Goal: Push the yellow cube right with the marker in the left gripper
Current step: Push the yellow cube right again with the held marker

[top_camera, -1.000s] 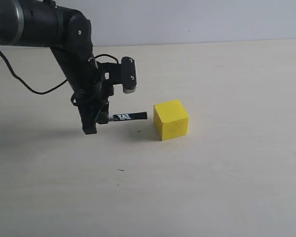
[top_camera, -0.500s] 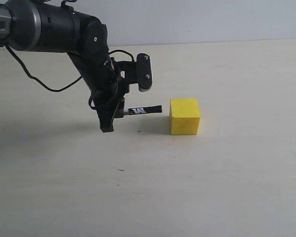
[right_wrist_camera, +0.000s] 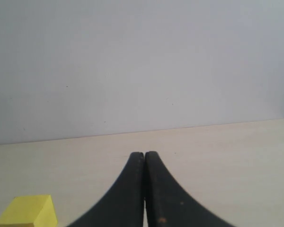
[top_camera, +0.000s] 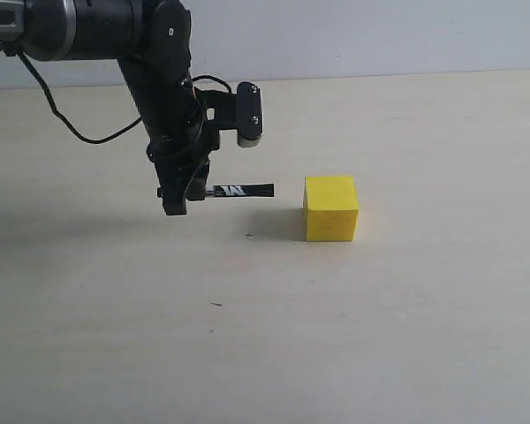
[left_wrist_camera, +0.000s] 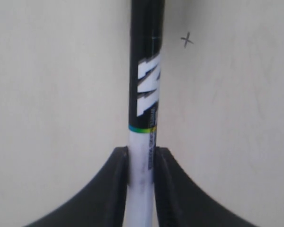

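Clamps the marker [top_camera: 238, 190] by its white barrel in the left gripper [top_camera: 176, 205], cap levelled at the yellow cube [top_camera: 331, 208], near but apart on the table [top_camera: 380, 336]; looks like lining up; needs a straight rightward drive into its face.

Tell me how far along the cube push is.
Done: the yellow cube has slid right of where it sat a second ago. In hand: the left gripper grips the marker, its tip now backed off, with a gap showing. Left: possibly nothing, or another push.
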You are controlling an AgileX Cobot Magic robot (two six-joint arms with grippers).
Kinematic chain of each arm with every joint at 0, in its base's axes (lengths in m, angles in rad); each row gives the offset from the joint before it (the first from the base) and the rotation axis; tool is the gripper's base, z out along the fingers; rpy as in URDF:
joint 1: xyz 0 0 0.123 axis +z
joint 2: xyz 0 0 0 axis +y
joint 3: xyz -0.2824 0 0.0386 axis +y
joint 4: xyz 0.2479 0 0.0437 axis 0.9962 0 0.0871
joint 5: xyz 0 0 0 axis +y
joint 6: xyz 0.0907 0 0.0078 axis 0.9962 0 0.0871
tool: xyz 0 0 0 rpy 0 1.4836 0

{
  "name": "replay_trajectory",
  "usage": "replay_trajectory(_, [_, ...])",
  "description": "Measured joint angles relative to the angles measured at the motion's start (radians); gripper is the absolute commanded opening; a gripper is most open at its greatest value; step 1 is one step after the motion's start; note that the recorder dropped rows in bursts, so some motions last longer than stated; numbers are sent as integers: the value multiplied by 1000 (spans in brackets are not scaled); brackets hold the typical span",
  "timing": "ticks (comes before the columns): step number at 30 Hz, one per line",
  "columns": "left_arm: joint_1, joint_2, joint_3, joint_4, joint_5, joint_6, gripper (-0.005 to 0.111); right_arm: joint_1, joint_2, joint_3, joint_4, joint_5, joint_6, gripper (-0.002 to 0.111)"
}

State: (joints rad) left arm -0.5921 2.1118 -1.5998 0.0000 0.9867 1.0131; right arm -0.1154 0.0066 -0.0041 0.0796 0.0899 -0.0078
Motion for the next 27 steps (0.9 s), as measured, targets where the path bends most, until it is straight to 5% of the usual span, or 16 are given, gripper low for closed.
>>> replay_trajectory(27, [-8, 130, -124, -12, 32, 25, 0, 0, 0, 0, 0, 0, 0, 0])
